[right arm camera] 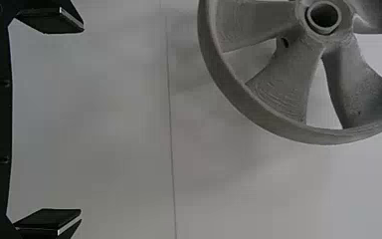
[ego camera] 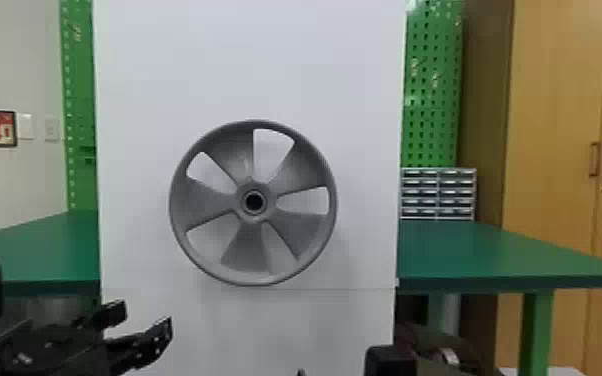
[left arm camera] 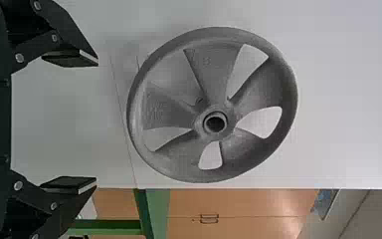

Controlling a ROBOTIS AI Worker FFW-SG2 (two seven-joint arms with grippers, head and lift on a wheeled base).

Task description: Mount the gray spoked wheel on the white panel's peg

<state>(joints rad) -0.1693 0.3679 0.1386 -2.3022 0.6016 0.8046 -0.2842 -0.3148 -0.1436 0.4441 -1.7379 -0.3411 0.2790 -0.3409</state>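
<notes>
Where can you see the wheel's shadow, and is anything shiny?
Head view: soft, faint shadow on the white panel, below the gray wheel and to its right. Right wrist view: pale, blurry-edged shadows on the panel near the wheel's rim. Left wrist view: a bright, shiny patch on the wooden cabinet doors.

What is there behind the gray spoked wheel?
Through the gaps of the gray spoked wheel, the white panel shows. What lies behind its spokes is covered.
</notes>
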